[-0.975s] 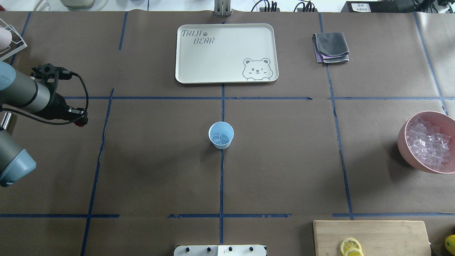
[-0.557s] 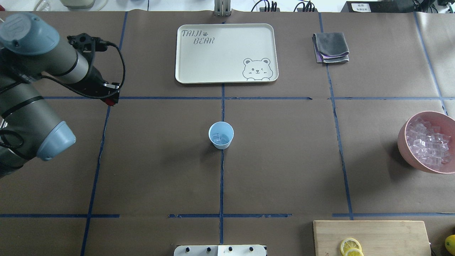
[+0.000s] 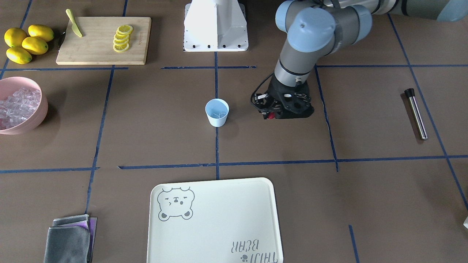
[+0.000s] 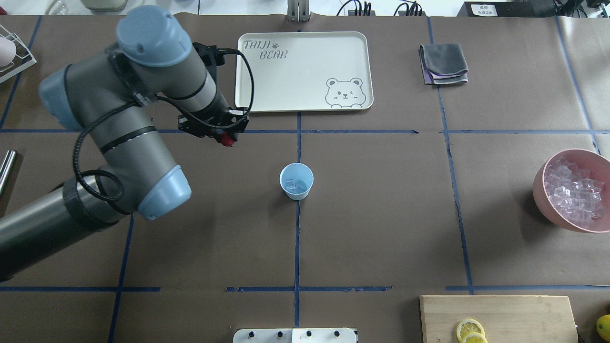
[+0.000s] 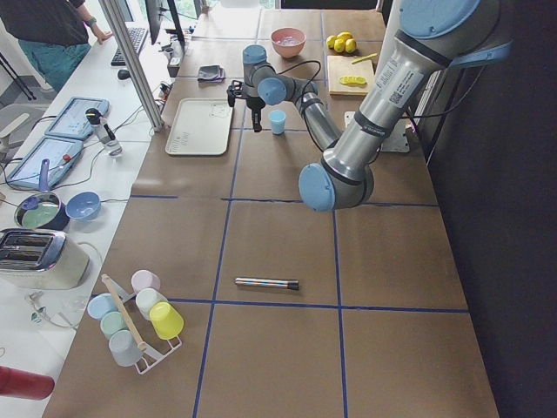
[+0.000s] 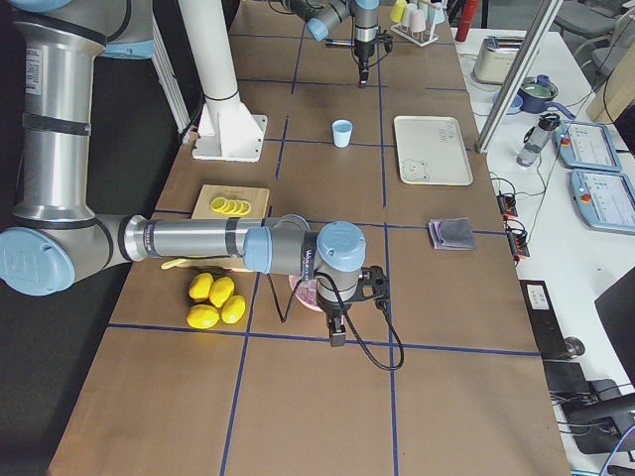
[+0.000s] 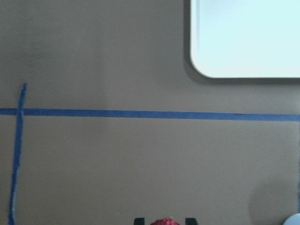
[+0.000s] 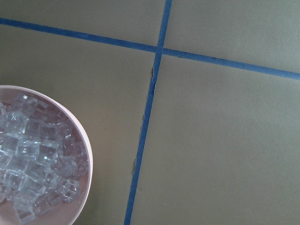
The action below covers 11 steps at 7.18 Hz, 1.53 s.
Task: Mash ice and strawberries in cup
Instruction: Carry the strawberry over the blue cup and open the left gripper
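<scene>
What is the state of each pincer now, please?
Left pincer: shut on the strawberry.
Right pincer: seen only from the side, cannot tell.

My table is covered from edge to edge in brown paper. Blue tape lines divide the paper into rectangles. I find the lighting even across the surface, with soft, short shadows. A white bench runs along the table's far edge, set directly against it. A metal post rises at that far edge. Beyond the near edge, the floor is dark.
</scene>
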Each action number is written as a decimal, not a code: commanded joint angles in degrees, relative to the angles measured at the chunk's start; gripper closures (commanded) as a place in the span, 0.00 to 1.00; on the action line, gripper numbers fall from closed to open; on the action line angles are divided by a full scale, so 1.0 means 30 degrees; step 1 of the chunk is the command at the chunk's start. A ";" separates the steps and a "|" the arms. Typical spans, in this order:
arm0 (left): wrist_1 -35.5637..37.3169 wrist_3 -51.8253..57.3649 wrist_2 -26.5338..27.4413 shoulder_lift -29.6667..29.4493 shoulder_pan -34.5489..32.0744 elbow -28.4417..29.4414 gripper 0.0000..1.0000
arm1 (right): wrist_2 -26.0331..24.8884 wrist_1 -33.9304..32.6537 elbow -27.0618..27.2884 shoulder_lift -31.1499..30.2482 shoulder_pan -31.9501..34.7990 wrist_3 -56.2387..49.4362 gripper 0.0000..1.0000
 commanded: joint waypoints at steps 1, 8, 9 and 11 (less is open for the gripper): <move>0.0022 -0.2505 0.1414 -0.2204 0.1792 0.1555 0.94 | 0.0000 0.0000 0.0000 -0.0012 0.0000 0.0001 0.00; 0.0021 -0.3657 0.2414 -0.2682 0.3262 0.2061 0.00 | 0.0000 0.0000 0.0029 -0.0159 0.0000 -0.0028 0.00; 0.0747 -0.3076 0.2183 -0.2218 0.3233 0.1741 0.00 | 0.0000 0.0000 -0.0087 -0.0159 0.0000 -0.0028 0.00; 0.3933 0.2381 0.2093 0.0027 0.2333 -0.0996 0.00 | 0.0000 0.0000 -0.0089 -0.0158 0.0000 -0.0028 0.00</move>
